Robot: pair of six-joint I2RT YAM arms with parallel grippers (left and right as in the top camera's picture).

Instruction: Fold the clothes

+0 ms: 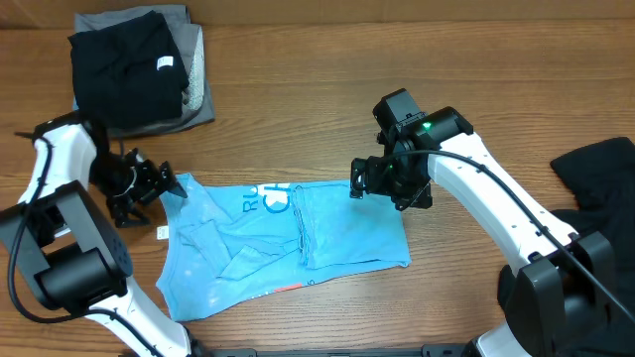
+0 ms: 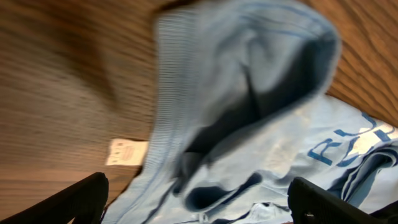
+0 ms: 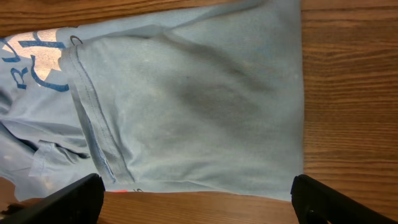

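Both pairs stand apart: left fingers [image 2: 81, 199] astride the bunched sleeve corner of the light-blue T-shirt [image 1: 337, 238], which lies on the table [image 1: 298, 99]; right fingers [image 3: 68, 199] over its folded half, empty. Risk: closing on one layer only would drag the fold askew.

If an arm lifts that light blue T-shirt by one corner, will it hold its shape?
Probably not: the light-blue T-shirt lies creased with one side folded over, so it should droop. It looks thin, so likely light. Pushed, it would probably bunch on the table rather than slide whole.
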